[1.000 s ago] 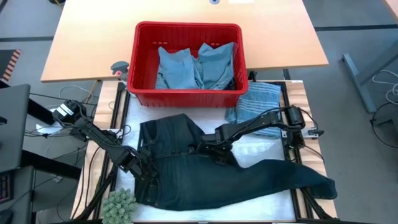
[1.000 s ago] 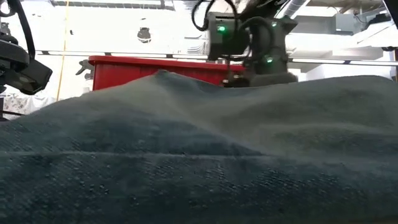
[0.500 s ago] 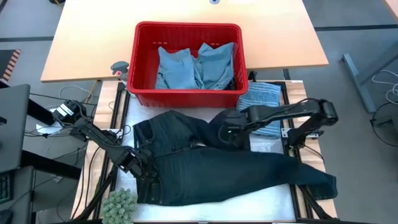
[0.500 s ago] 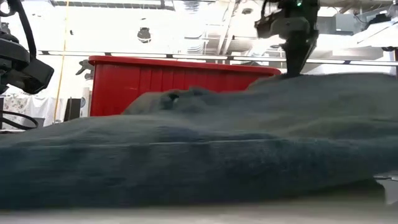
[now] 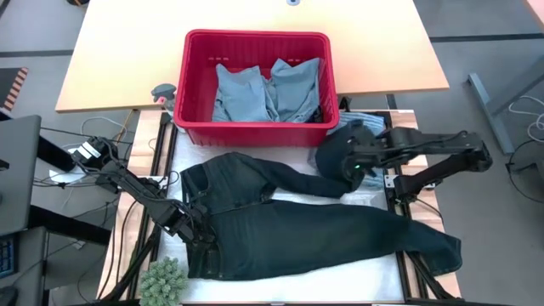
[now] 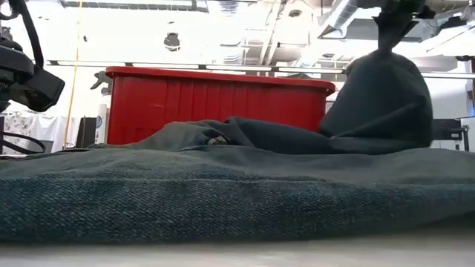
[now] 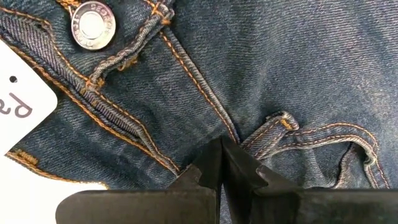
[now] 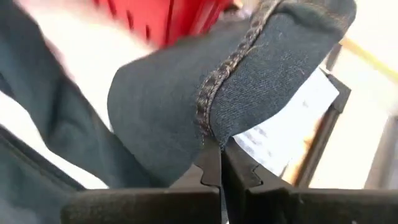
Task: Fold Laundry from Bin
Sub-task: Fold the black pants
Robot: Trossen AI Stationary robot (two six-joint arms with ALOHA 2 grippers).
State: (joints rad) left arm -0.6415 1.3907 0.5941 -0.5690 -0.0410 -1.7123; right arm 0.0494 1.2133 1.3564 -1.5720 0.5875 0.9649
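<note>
Dark blue jeans lie spread over the table's near half, waist at the left. My left gripper is shut on the waist end, close to the metal button. My right gripper is shut on one leg and holds it up at the right, in front of the red bin. In the low view that leg hangs as a dark hump. Light blue garments lie in the bin. A striped grey-blue garment lies beside the bin, mostly hidden behind the raised leg. My left gripper pinches the denim of the jeans' front between its two fingers, beside the fly seam and a pocket corner. The fingers come from above, pointing steeply down. The waist lies flat on the table. My right gripper pinches a stitched seam of one jeans leg between its two fingers, slanting down from above. That part of the leg is lifted clear and drapes over and below the fingers. The leg's remaining length runs down to the table toward the waist.
A green tufted object sits at the near left corner. White sheets lie under the jeans at the right. Black rails edge the work surface. A wooden tabletop extends behind the bin.
My right gripper has risen from the middle of the jeans and gone toward the table's right edge, turning as it went. It stays shut on one leg, which is drawn out to the right and lifted into a hump. The waist has stayed under my left gripper.
</note>
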